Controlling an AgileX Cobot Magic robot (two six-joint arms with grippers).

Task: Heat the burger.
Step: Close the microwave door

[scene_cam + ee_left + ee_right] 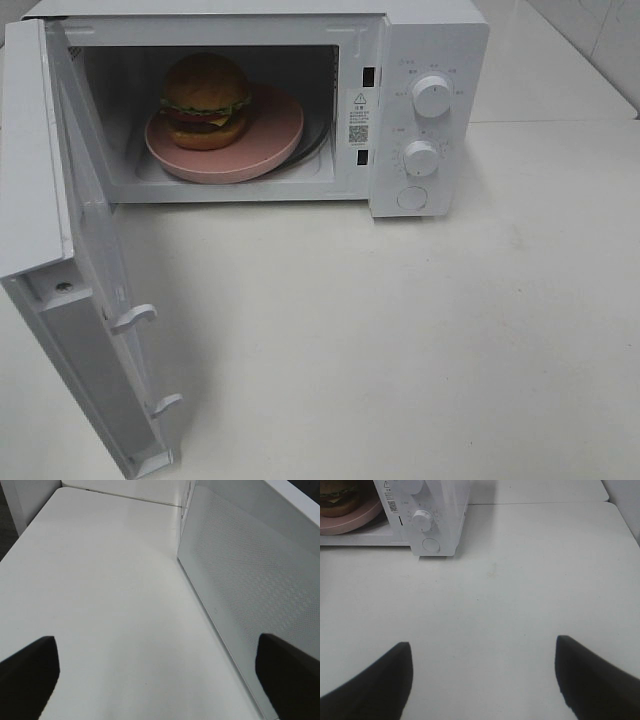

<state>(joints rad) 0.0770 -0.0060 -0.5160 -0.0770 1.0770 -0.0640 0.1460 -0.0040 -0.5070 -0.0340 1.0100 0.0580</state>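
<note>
The burger [206, 98], with its brown bun, lettuce and dark patty, sits on a pink plate [270, 140] inside the open white microwave [420, 40]. The microwave door [95, 270] stands swung out toward the front left. Neither arm shows in the high view. In the left wrist view my left gripper [157, 680] is open over the bare table, and one of its fingertips [287, 672] is close to the door's meshed face [250, 575]. My right gripper [482, 680] is open and empty above the table in front of the microwave [435, 515]; the burger [340, 497] shows at the picture's edge.
The microwave's panel carries two round knobs [432, 96] [421, 158] and a round button [412, 197]. The white table [400, 340] spreads in front of and to the right of the microwave. A seam between table tops [560, 121] runs at the right.
</note>
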